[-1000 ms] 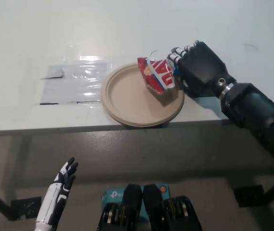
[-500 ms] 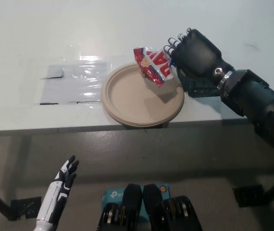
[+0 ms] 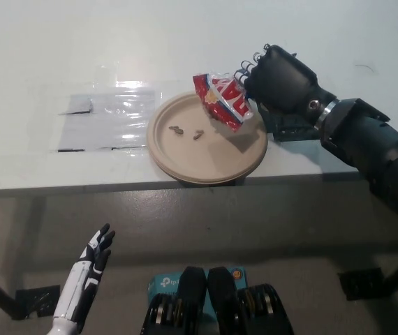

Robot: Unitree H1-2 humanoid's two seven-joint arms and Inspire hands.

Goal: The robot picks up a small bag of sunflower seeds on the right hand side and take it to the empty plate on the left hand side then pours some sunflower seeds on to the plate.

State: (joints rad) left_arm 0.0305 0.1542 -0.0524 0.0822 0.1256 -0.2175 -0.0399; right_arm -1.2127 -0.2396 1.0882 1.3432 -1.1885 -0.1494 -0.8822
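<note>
My black right hand point(image 3: 279, 77) is shut on a small red and white bag of sunflower seeds point(image 3: 221, 100). The bag hangs tilted above the upper right part of the tan plate point(image 3: 185, 160), its mouth pointing left. A few dark seeds point(image 3: 187, 132) lie on the plate's upper middle. The plate sits at the white table's front edge. My white left hand point(image 3: 91, 264) rests open at the lower left, below the table edge.
A clear taped plastic sheet point(image 3: 108, 118) lies flat on the table left of the plate. A black block point(image 3: 293, 125) stands on the table under my right wrist. The floor shows below the table edge.
My right hand lifted the bag slightly and tipped it leftward over the plate. Seeds now lie on the plate where there were none before. The left hand stayed low.
</note>
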